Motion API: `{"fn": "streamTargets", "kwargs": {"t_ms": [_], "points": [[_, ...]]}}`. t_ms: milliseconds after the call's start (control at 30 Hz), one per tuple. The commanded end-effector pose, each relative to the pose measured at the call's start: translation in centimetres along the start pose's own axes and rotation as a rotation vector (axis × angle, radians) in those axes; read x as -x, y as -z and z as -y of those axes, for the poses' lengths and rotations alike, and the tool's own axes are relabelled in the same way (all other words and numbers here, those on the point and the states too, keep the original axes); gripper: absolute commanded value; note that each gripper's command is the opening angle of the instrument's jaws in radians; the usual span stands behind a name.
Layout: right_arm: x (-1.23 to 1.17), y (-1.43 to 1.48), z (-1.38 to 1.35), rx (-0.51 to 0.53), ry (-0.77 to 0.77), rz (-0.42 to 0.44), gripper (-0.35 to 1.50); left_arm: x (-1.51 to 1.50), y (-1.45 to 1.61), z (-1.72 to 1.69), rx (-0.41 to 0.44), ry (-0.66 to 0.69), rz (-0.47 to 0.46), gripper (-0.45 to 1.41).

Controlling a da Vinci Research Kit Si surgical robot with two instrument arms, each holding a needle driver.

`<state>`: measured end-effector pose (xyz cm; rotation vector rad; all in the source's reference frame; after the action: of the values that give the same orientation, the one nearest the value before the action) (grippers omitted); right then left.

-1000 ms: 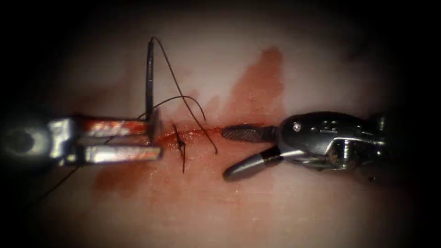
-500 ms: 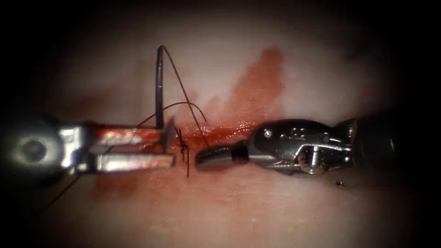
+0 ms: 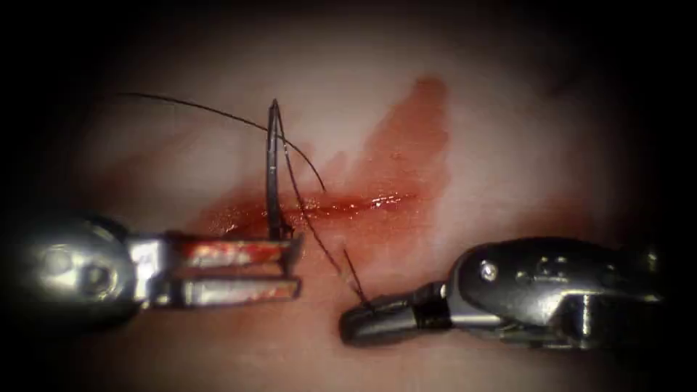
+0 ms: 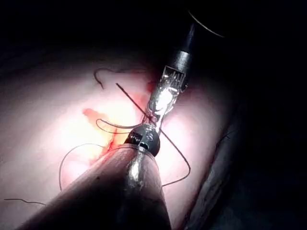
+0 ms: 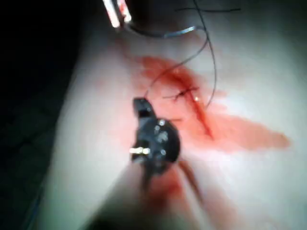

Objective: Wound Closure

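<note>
My left tool [image 3: 296,267] comes in from the left with its jaws shut on the curved needle [image 3: 273,167], gripping it near the end away from the thread. The needle stands free above the tissue [image 3: 508,145], over the left part of the cut [image 3: 348,205]. Dark thread [image 3: 308,218] runs from the needle's upper end down to my right tool [image 3: 350,325], whose jaws are shut on it below the cut. In the right wrist view the right tool [image 5: 142,106] holds that thread [image 5: 165,74], with the needle [image 5: 163,33] arching beyond it.
Red fluid [image 3: 406,138] stains the tissue along and above the cut. A second strand of thread [image 3: 189,105] trails to the upper left. A tied stitch [image 5: 184,93] crosses the cut. A loose loop of thread [image 4: 180,158] lies on the tissue.
The right tool's jaws closed near the stitch, then drew down and right with the thread. The left tool moved right and lower with the needle.
</note>
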<state>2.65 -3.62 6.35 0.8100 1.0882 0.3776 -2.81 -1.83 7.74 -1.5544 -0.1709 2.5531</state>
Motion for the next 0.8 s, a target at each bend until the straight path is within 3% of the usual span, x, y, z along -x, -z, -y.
{"fn": "streamTargets", "kwargs": {"t_ms": [33,133,200,233,300,567,800], "points": [[-0.02,-0.13,0.17,-0.017,0.001,-0.003,-0.35,0.03,-0.07,-0.02,0.002,0.001,-0.001,-0.45],[-0.07,-0.12,0.21,-0.023,0.080,0.000,-0.35,0.03,-0.06,-0.02,0.002,0.000,-0.001,-0.45],[-0.06,-0.07,0.17,-0.005,0.105,-0.011,0.34,0.03,-0.05,-0.02,0.004,0.000,-0.002,-0.45],[-0.04,-0.02,0.14,0.016,0.110,-0.017,0.78,0.03,-0.03,0.00,0.007,0.000,-0.003,-0.45],[-0.01,0.06,0.08,0.062,0.127,-0.029,1.06,0.04,0.03,0.02,0.012,0.000,-0.006,-0.45],[0.09,0.32,-0.20,0.192,0.147,-0.061,1.16,0.10,0.35,0.13,-0.009,0.015,0.010,-0.45],[0.25,0.15,-0.47,0.219,0.141,-0.056,1.09,0.07,0.42,0.15,-0.022,0.024,0.018,-0.45]]}}
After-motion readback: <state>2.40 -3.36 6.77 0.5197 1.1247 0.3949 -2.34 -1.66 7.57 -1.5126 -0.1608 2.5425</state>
